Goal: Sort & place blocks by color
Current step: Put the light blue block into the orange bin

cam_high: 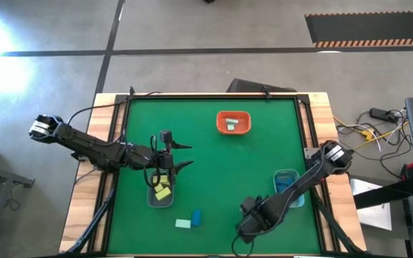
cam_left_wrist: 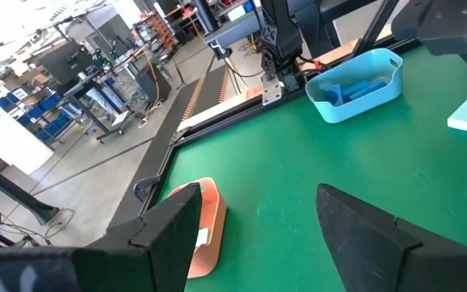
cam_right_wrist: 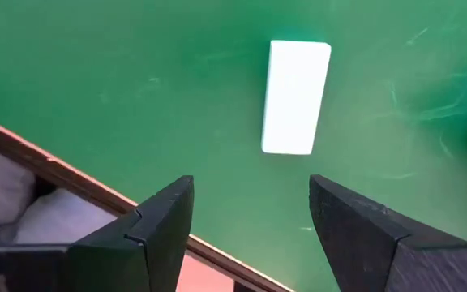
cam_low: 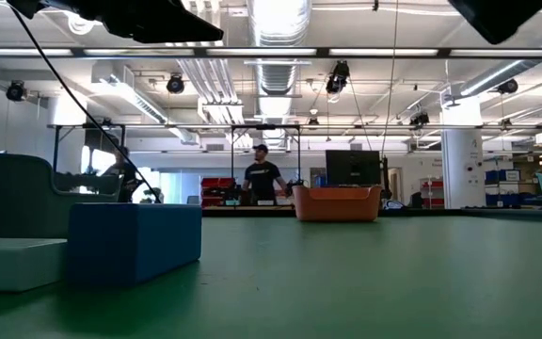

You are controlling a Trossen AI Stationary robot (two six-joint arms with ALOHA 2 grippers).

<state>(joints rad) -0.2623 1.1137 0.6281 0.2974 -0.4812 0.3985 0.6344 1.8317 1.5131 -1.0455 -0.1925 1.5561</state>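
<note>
My right gripper [cam_right_wrist: 250,223], jaws wide and empty, hovers near the mint block [cam_right_wrist: 296,96]; next I descend and grasp it.

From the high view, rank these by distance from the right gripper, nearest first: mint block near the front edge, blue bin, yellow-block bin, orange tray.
Measured from the right gripper, jaws open, near the table's front edge:
1. Blue bin, on its right side.
2. Mint block, on its left side.
3. Yellow-block bin, beyond the mint block.
4. Orange tray, by the far edge.

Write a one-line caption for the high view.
Left gripper open above the yellow-block bin; right gripper open near the loose mint block.
</note>
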